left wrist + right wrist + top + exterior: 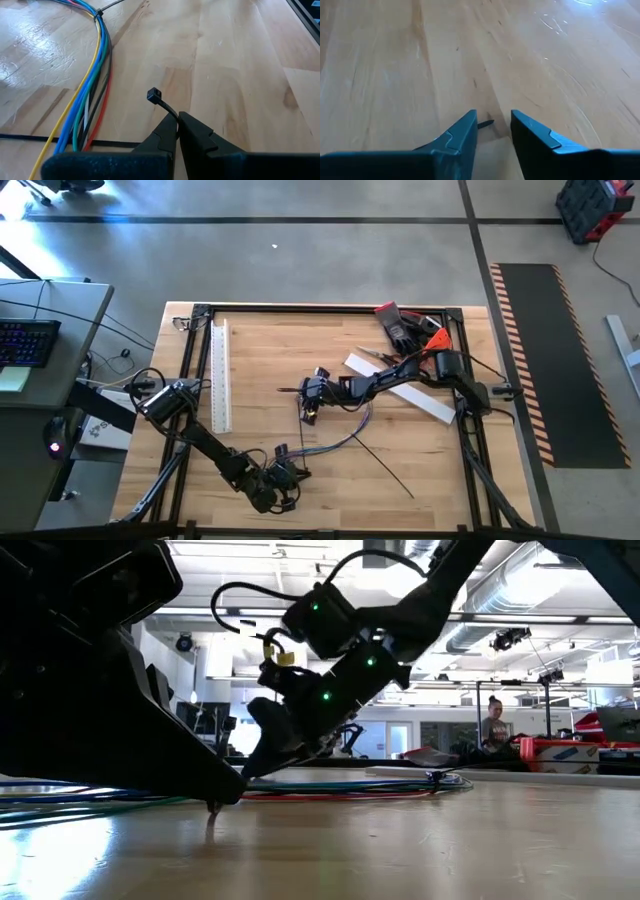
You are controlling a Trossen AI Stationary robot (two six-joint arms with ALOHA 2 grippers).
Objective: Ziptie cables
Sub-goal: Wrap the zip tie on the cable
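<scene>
Pinching a ziptie (161, 101), the left end effector (177, 131) is pressed together — the right end effector (493, 126) is spread.

Blue, yellow, red cables (95, 80) (pale wood table (225, 65)).

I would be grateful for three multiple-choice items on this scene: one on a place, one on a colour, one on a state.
1. The cables lie: A on the floor; B on the table; C in the right gripper.
2. One wire is: A purple; B brown; C yellow.
3. The left gripper is: A shut on a ziptie; B open, empty; C shut on the cables.

Key:
1. B: the cables rest on the table.
2. C: a yellow wire runs along the bundle's edge.
3. A: the left gripper pinches the ziptie, its head sticking out.
</scene>
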